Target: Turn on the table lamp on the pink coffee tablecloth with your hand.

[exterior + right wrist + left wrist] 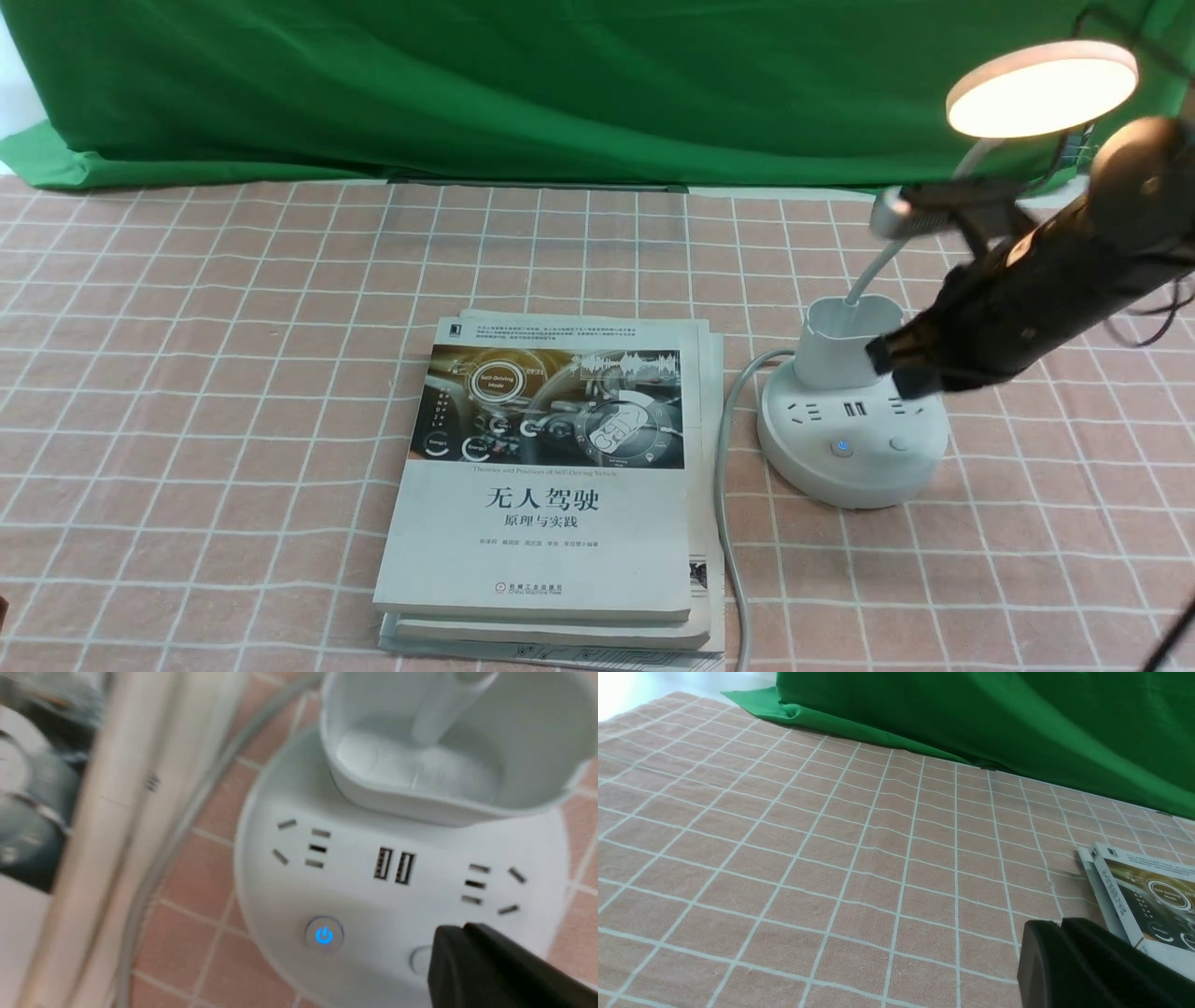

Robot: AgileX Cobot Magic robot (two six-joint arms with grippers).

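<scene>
The white table lamp stands on the pink coffee tablecloth at the right. Its disc head glows. A power button on its round base is lit blue; it also shows in the right wrist view. My right gripper, the black hand, is shut and empty, hovering just above the base beside the cup holder. In the right wrist view its tip partly covers the unlit second button. My left gripper is shut and empty, low over the cloth.
A stack of books lies mid-table, left of the lamp; its corner shows beside the left gripper. The lamp's grey cable runs between books and base toward the front edge. A green backdrop hangs at the back.
</scene>
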